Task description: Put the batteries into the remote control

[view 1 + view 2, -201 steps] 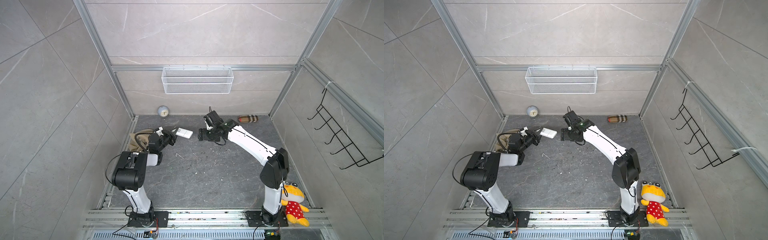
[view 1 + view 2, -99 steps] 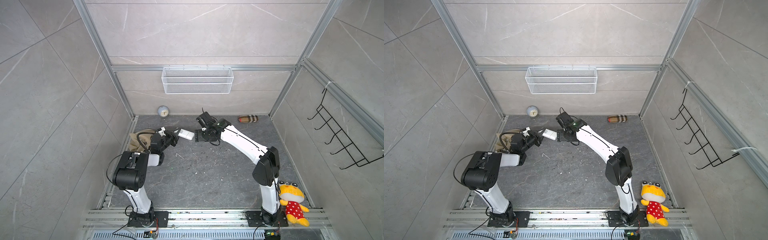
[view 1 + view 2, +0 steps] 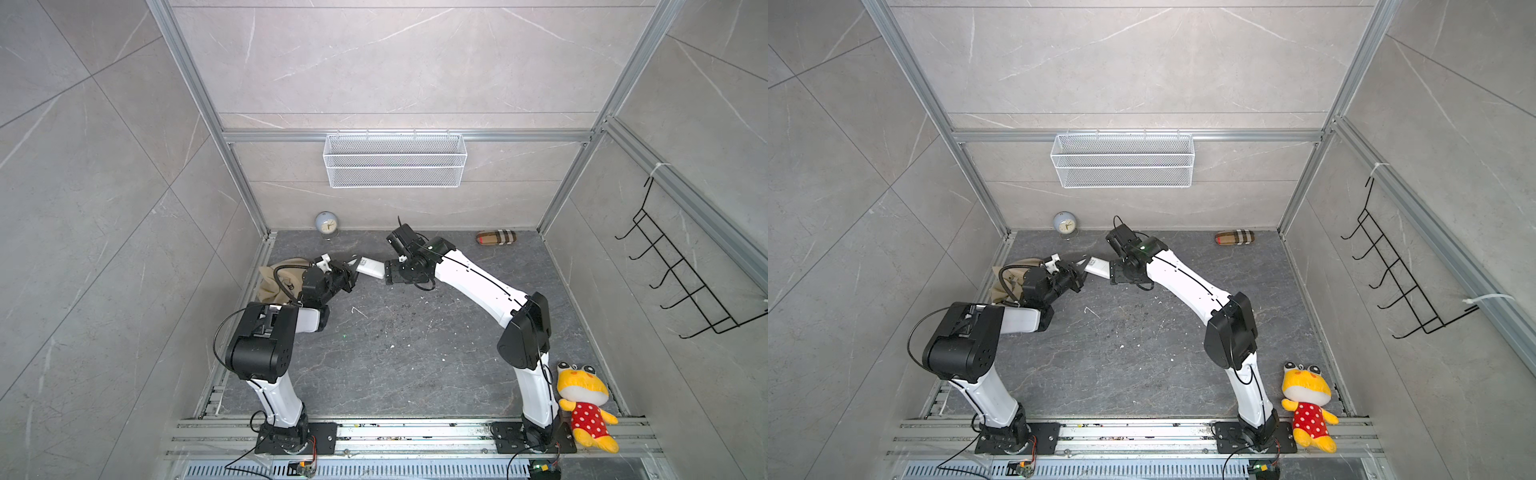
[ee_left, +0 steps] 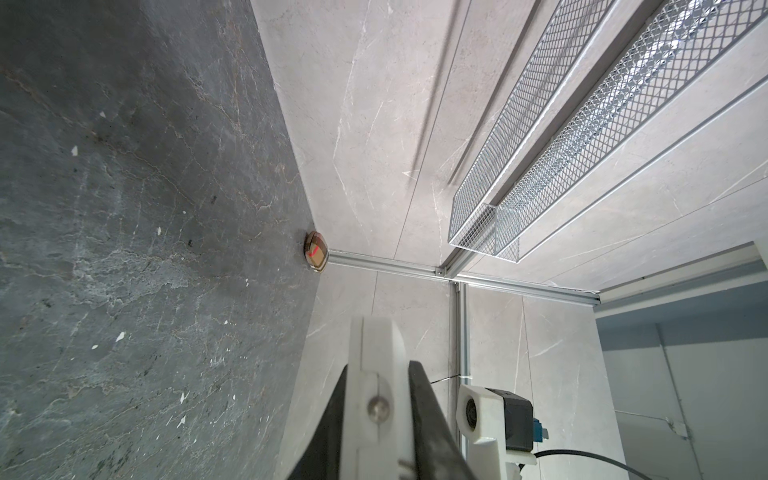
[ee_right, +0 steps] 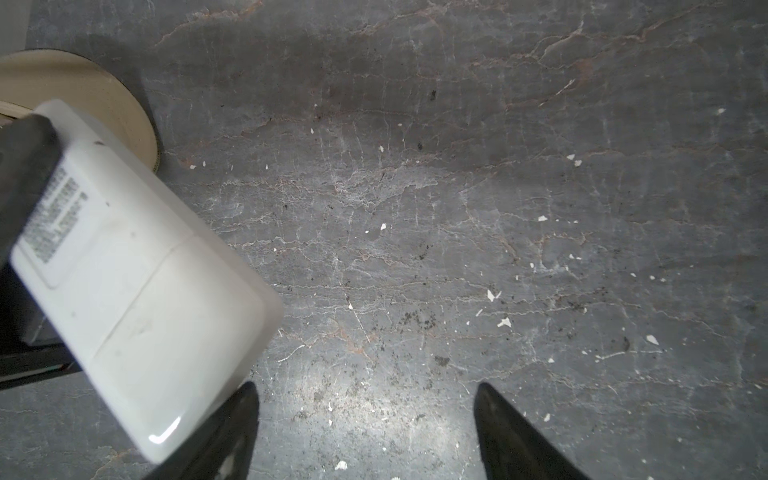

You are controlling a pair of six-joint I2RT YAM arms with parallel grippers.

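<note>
Gripping a white remote control (image 3: pixel 371 268) in its left hand (image 3: pixel 352 272), a two-armed robot holds its right hand (image 5: pixel 365 390) open just beside it.
The left hand pinches one end of the remote above the dark stone surface (image 3: pixel 415 353), towards the back left. The remote's labelled back faces the right wrist camera. The right hand's fingers are spread wide around nothing, and the remote's free end overlaps one fingertip (image 5: pixel 245 399) there. A beige cloth (image 3: pixel 274 278) lies behind the left arm.
</note>
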